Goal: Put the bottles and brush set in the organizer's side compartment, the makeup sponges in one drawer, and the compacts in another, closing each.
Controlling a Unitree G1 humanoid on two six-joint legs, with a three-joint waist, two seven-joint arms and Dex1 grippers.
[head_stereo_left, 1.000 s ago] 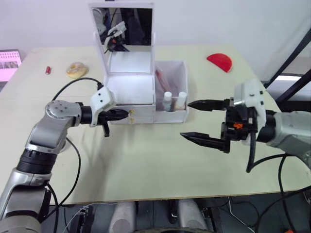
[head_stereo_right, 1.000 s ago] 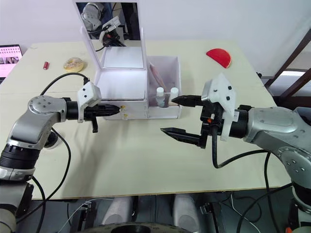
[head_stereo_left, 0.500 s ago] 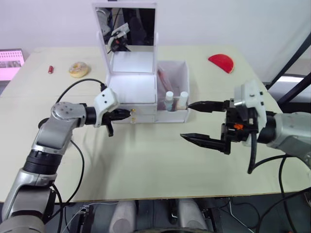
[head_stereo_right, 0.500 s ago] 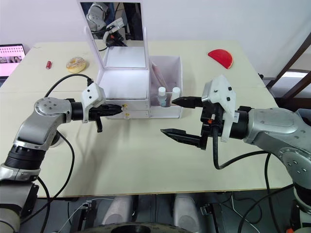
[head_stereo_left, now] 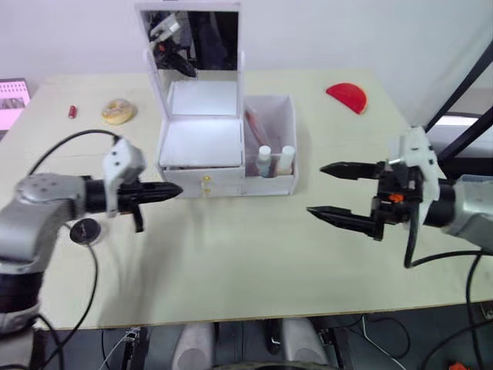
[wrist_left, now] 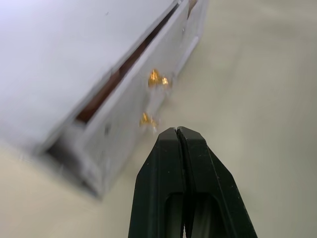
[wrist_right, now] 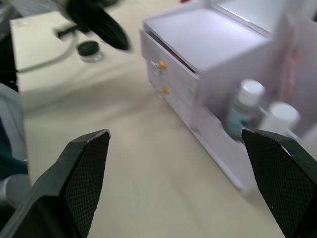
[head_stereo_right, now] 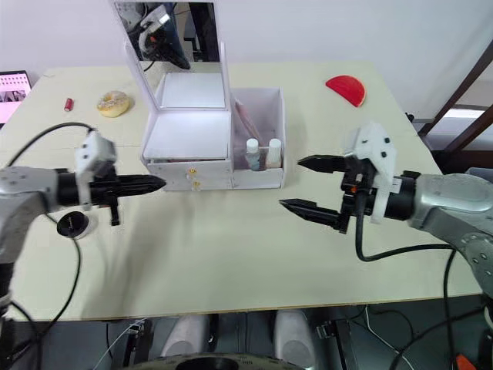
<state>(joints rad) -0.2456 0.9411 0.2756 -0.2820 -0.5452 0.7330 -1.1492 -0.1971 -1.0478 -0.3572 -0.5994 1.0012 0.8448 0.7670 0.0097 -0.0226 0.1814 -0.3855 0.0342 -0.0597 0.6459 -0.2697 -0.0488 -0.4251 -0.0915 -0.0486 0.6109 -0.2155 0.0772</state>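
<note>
The left gripper point(head_stereo_left: 173, 190) was pressed shut with nothing in it, and it pointed at the two little gold knobs point(wrist_left: 157, 79) on the drawers. It had pulled back from the drawer front since half a second before, so there was now a gap of bare table between its tip and the organizer point(head_stereo_left: 202, 146). That likely meant it had just pushed a drawer in, though the top drawer point(wrist_left: 124, 74) still showed a thin dark crack. The right gripper point(head_stereo_left: 330, 190) hung wide open and held nothing, and it had drawn back toward the right edge of the table point(head_stereo_left: 254, 247). The organizer stood near the middle of the table, closer to the far edge, with its mirror lid point(head_stereo_left: 190, 35) standing up. Two bottles point(head_stereo_left: 275, 159) stood upright at the near end of the side compartment, and the brush set point(head_stereo_left: 255, 127) lay behind them with its long side running toward the far edge. A small black jar point(head_stereo_left: 84, 230) sat near the left edge.
</note>
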